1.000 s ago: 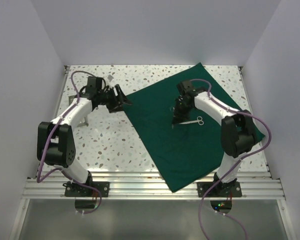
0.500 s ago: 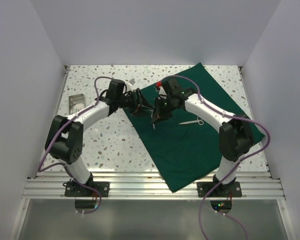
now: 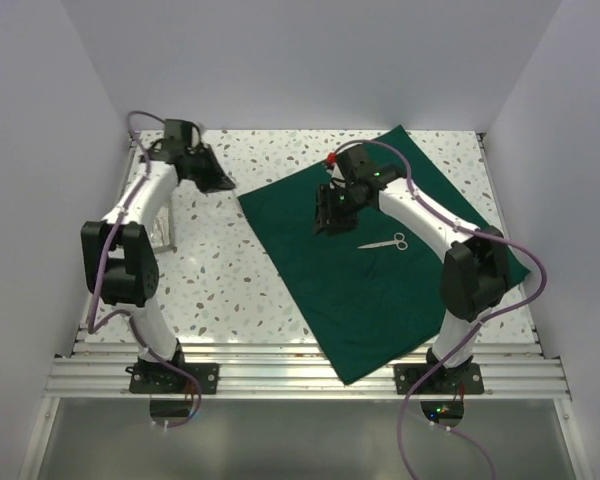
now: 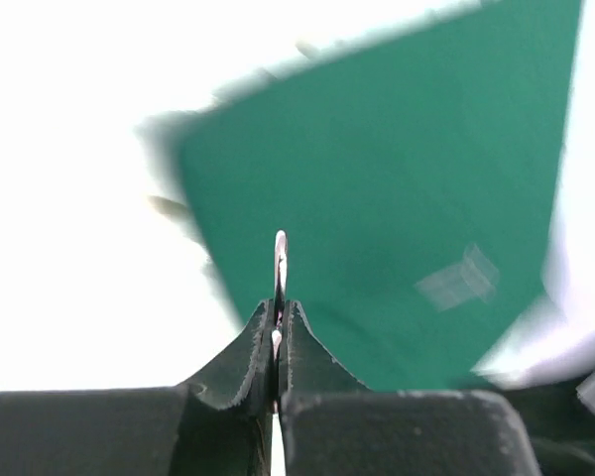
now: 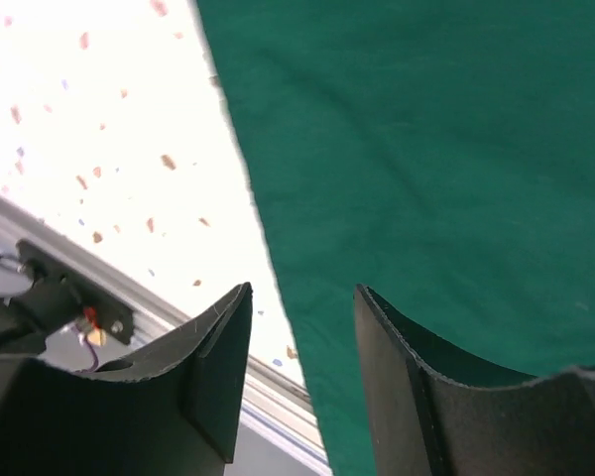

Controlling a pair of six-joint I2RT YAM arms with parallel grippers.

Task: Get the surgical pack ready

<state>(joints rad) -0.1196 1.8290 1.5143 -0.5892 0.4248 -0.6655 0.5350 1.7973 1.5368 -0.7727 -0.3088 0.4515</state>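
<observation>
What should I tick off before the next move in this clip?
1. Left fingers shut on the thin silver instrument: ok.
2. Which instrument that is: cannot tell, only a narrow metal edge shows.
3. Right fingers open with nothing between them: ok.
4. Green drape spread flat: ok.
5. Drape wholly on the table: not ok, its near corner lies over the front rail.
6. Scissors lying on the drape, apart from both arms: ok.
</observation>
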